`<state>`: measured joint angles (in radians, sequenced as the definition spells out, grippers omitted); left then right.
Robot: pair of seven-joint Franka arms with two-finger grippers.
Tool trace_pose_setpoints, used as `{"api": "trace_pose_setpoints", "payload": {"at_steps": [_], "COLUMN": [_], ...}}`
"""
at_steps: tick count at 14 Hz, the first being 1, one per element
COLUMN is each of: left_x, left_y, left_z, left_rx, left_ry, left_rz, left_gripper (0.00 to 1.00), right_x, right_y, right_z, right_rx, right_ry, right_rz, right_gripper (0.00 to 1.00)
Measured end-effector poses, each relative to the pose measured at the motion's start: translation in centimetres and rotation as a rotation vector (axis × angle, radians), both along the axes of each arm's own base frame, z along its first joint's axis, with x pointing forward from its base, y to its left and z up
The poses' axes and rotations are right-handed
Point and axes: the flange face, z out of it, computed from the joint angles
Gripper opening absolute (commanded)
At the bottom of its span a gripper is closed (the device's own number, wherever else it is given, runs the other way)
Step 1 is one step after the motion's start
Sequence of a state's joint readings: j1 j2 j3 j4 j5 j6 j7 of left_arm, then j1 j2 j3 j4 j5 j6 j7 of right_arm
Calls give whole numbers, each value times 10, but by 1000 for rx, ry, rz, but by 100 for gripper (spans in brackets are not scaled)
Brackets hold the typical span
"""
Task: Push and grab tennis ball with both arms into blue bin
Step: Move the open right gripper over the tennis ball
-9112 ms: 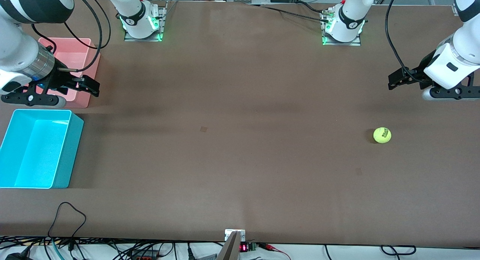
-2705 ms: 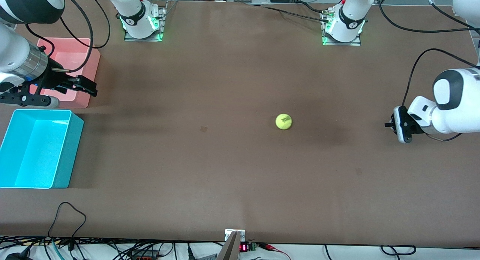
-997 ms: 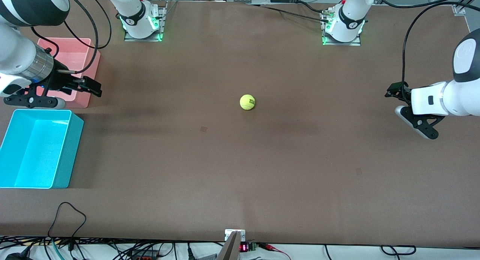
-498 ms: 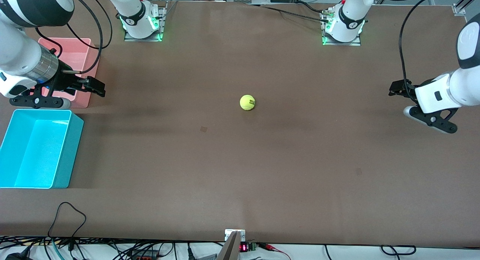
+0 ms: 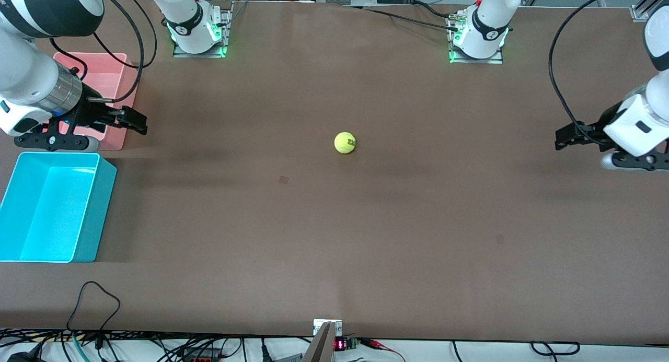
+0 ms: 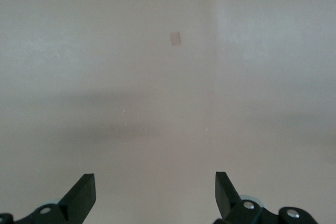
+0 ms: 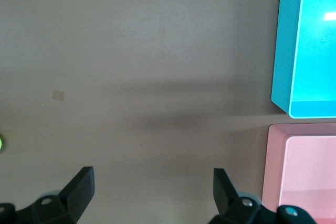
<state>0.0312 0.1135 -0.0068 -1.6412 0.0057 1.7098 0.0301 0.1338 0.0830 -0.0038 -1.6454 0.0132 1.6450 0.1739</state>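
Dead center of the frame sits the tennis ball (image 5: 345, 142), untouched on the table. Left gripper (image 5: 567, 137) at far right and right gripper (image 5: 130, 120) at upper left both hang spread, empty. Blue bin (image 5: 94, 205) at lower left looks empty, so grabbing and dropping remain.

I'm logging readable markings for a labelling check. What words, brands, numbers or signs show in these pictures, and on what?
Tennis ball: black printed lettering, too small to read.
Small box at the table edge nearest the front camera: red lit digits, too small to read.
Blue bin, pink bin: no text visible.
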Motion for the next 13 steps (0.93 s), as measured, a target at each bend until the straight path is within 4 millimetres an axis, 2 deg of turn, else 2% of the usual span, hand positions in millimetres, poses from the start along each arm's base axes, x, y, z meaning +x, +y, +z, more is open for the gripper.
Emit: {"api": "trace_pose_setpoints", "payload": {"at_steps": [2,3,8,12,13], "left_x": [-7,-12,-23,-24,-24], "left_y": [7,7,4,3,3], "left_z": [-4,-4,7,9,9], "left_rx": [-16,-17,-18,-18,-18], "left_ry": [-2,23,51,47,47], "left_rz": [20,19,16,13,13], "left_gripper": [100,100,100,100,100], "right_x": [-1,-2,-26,-33,-36], "right_y": [3,13,114,145,158], "right_z": [0,0,-5,-19,-25], "right_rx": [2,6,7,2,0], "right_ry": [1,2,13,37,45], "right_rz": [11,39,220,282,307], "right_gripper": [100,100,100,100,100]}}
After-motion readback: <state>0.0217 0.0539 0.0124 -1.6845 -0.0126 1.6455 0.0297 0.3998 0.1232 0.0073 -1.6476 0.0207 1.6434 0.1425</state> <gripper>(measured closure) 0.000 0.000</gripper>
